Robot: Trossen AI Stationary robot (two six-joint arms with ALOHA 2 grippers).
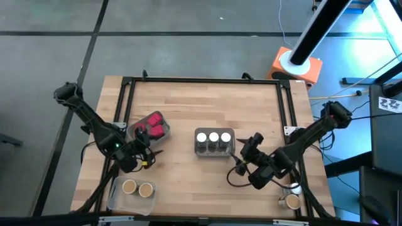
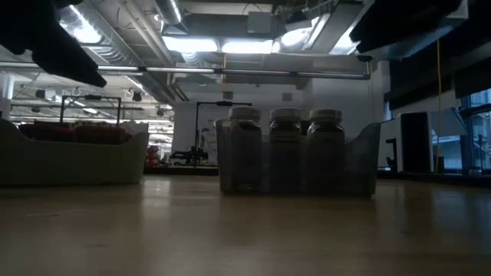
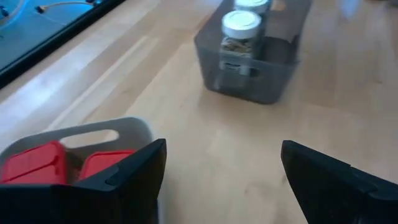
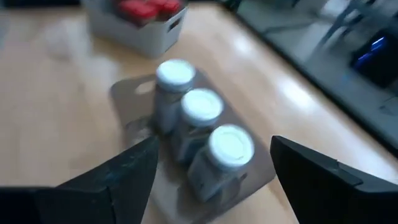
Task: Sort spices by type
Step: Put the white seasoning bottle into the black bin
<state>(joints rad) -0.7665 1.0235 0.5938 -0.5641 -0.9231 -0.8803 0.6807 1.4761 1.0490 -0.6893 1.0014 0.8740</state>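
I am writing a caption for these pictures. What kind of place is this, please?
Most likely a robotics lab or workshop, not a kitchen. A wooden table in a black frame stands on a bare grey floor, cables lie nearby, and the low view shows exposed ceiling pipes and strip lights.

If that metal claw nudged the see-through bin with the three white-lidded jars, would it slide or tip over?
Probably slide: the clear bin sits flat on the smooth wooden table. Tipping seems unlikely, since it looks wider than tall in the low view. The three white-lidded jars stand in it in one row, so they would likely ride along, perhaps rattling.
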